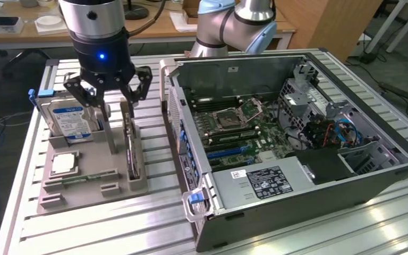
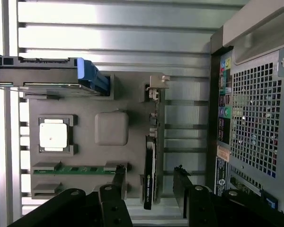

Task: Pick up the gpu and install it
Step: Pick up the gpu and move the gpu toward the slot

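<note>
Going from the exterior view's left across the grey parts tray [image 1: 76,197] on the slatted table [image 1: 91,234]:

- The hard drive [image 1: 69,121] stands in the tray's far left slot.
- The processor chip [image 1: 64,163] lies flat in a pocket nearer the tray's front.
- The green memory stick [image 1: 83,179] lies just in front of that.
- The gpu [image 1: 130,151] stands on edge in the slot along the tray's right side.
- The open computer case [image 1: 296,159] sits just beside the tray's right side.

The claw [image 1: 110,101] hangs over the tray's far right part, above the gpu. Its 2 fingers are spread wide and grasp nothing. In the wrist view the claw [image 2: 150,182] straddles the card's line, with 1 finger [image 2: 114,198] on each side.

The card is thin, so the likely trouble is a descent slightly off its line. A fingertip could then land on the top edge, or shove the card sideways against its slot. The finger on the tray's inner side also has raised tray walls close by and could catch on them. A grip taken well off the card's middle could cock it in the slot as it lifts.

The gpu's long axis runs along the tray's right side, from front to far end, parallel to the case wall. Its silvery bracket [image 2: 156,86] is at the tray's far end, level with the hard drive. The card's 2 broad faces point sideways, 1 toward the tray's middle and 1 toward the case.
</note>
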`<state>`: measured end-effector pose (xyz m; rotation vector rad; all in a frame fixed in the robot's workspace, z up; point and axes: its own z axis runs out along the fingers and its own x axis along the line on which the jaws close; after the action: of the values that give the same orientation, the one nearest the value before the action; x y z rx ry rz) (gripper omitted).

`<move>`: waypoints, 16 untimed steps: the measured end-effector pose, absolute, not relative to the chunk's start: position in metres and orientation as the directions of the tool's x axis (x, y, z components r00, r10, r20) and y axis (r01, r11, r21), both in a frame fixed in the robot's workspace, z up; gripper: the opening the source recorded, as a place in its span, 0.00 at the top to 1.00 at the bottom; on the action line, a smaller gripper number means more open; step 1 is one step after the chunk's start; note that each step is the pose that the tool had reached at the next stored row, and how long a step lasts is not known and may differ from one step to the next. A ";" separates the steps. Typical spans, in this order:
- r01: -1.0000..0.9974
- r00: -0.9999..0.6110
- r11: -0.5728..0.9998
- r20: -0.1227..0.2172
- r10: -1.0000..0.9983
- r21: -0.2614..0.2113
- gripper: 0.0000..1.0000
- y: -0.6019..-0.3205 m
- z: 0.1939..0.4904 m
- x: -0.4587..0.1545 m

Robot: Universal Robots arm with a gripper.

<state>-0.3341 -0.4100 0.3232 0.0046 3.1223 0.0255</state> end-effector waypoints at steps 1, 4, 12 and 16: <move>0.007 -1.000 1.000 -0.019 0.007 0.016 0.47 -0.410 0.322 -0.334; 0.009 -1.000 1.000 -0.019 0.009 0.016 0.47 -0.410 0.320 -0.334; 0.009 -1.000 1.000 -0.019 0.009 0.016 0.47 -0.410 0.314 -0.334; 0.009 -1.000 1.000 -0.019 0.009 0.016 0.47 -0.410 0.309 -0.334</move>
<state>-0.3340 -0.4101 0.3095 0.0144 3.1220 0.0254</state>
